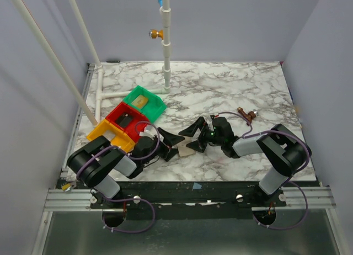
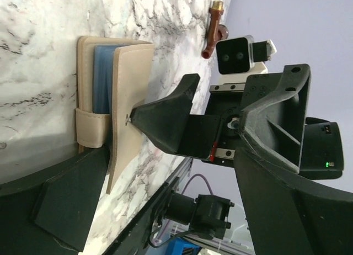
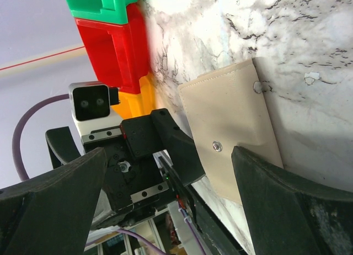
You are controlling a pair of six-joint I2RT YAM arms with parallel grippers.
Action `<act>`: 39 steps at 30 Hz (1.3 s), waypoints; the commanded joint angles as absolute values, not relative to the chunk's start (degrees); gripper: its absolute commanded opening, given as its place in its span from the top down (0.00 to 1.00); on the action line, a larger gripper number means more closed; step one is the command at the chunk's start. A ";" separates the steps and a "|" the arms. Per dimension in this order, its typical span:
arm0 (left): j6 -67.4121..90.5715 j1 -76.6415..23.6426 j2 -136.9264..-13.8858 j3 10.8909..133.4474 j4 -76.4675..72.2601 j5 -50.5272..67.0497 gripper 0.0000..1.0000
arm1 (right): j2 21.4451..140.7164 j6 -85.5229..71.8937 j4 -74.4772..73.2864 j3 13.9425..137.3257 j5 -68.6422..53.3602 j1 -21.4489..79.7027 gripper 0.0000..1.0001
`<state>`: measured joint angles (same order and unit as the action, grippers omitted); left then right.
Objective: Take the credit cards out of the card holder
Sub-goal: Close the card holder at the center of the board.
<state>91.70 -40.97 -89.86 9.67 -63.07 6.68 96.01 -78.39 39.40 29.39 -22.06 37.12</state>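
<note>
The tan card holder (image 1: 185,149) lies on the marble between my two grippers. In the left wrist view the card holder (image 2: 124,78) stands ajar, its grey-blue inside showing under the flap and strap. No credit cards can be told apart inside it. My left gripper (image 1: 167,145) is open just left of it, and one of its fingers (image 3: 179,147) is at the flap's edge. My right gripper (image 1: 192,136) is open on the right, with one fingertip (image 2: 160,120) at the stud. From the wrists, the left gripper (image 2: 176,178) and right gripper (image 3: 171,155) hold nothing.
Green (image 1: 144,102), red (image 1: 126,120) and orange (image 1: 107,134) trays stand in a row to the left. A small tan-gold flat piece lies in the green one. A brown pipe fitting (image 1: 247,115) lies to the right, and a white post (image 1: 166,51) stands at the back.
</note>
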 commanded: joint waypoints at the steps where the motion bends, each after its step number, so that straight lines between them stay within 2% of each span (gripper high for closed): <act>1: 89.05 -41.22 -88.16 11.72 -56.65 3.95 0.01 | 96.67 -76.75 35.90 28.30 -20.91 37.70 0.01; 15: 87.19 -41.27 -85.68 13.83 -51.85 -2.00 0.01 | 97.01 -76.90 36.65 28.00 -21.25 37.77 0.01; 26: 87.45 -40.46 -87.94 13.88 -60.06 -3.93 0.01 | 97.34 -77.17 37.41 27.07 -21.49 37.73 0.01; 39: 87.28 -39.02 -85.72 12.92 -61.11 -6.24 0.01 | 96.62 -78.51 39.37 24.66 -21.71 37.66 0.01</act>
<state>87.20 -41.01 -87.42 12.43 -56.14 1.80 96.01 -80.01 42.50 27.66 -20.34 37.10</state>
